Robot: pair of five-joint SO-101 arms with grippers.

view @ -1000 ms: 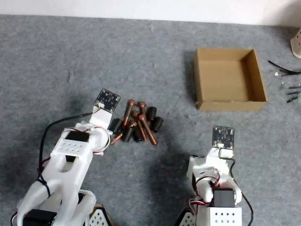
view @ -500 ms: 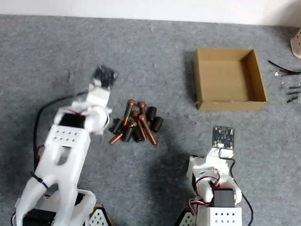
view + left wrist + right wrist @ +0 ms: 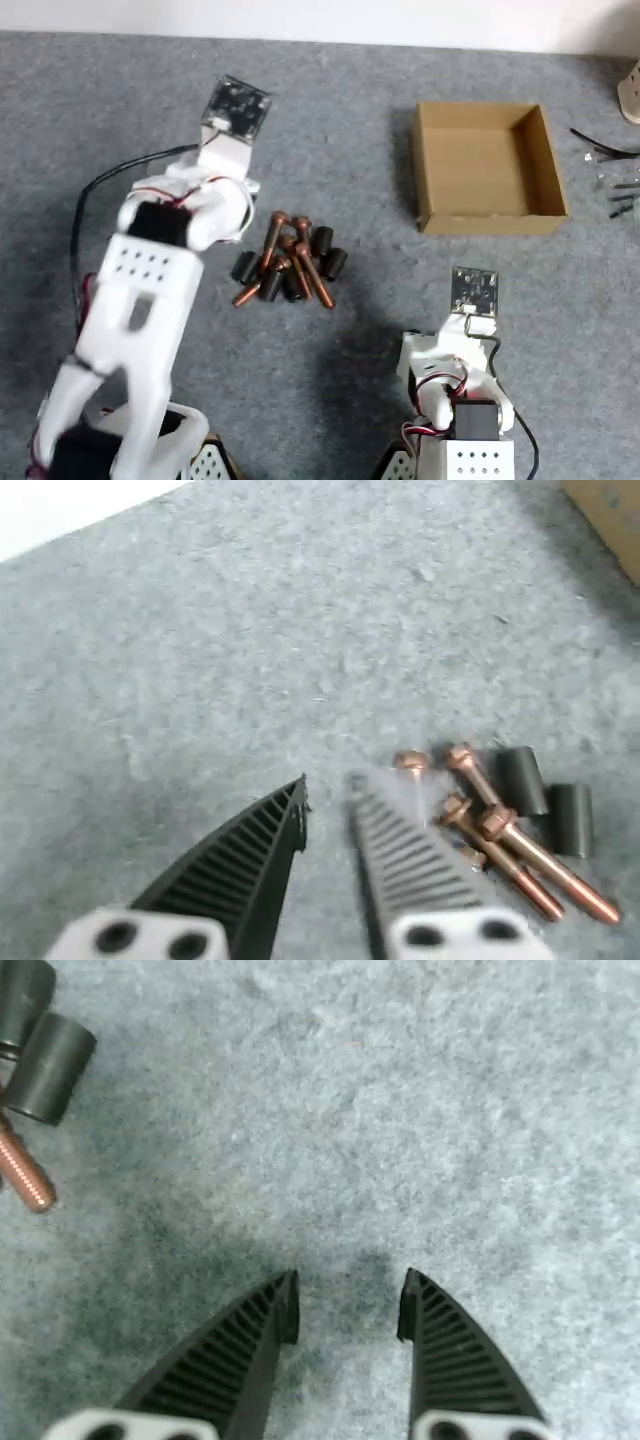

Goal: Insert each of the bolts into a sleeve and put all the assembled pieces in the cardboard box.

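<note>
Several copper bolts (image 3: 285, 258) and black sleeves (image 3: 325, 255) lie in one loose pile on the grey carpet at mid-table. The left arm (image 3: 170, 240) stands raised over the pile's left side. In its wrist view my left gripper (image 3: 328, 790) is open by a narrow gap and holds nothing, hovering above the carpet just beside the bolts (image 3: 495, 830) and sleeves (image 3: 545, 795). My right gripper (image 3: 349, 1295) is open and empty over bare carpet, with two sleeves (image 3: 40, 1050) and a bolt tip (image 3: 25, 1180) off to one side. The cardboard box (image 3: 487, 215) sits at the far right with nothing in it.
Small loose parts and a black cable (image 3: 610, 170) lie at the right edge beyond the box. The right arm (image 3: 455, 385) sits low at the near right. A corner of the box (image 3: 610, 515) shows in the left wrist view. Open carpet lies between pile and box.
The left arm has risen and swung away from the pile toward the far side of the table, carrying nothing. The pile and the right arm have stayed put.
</note>
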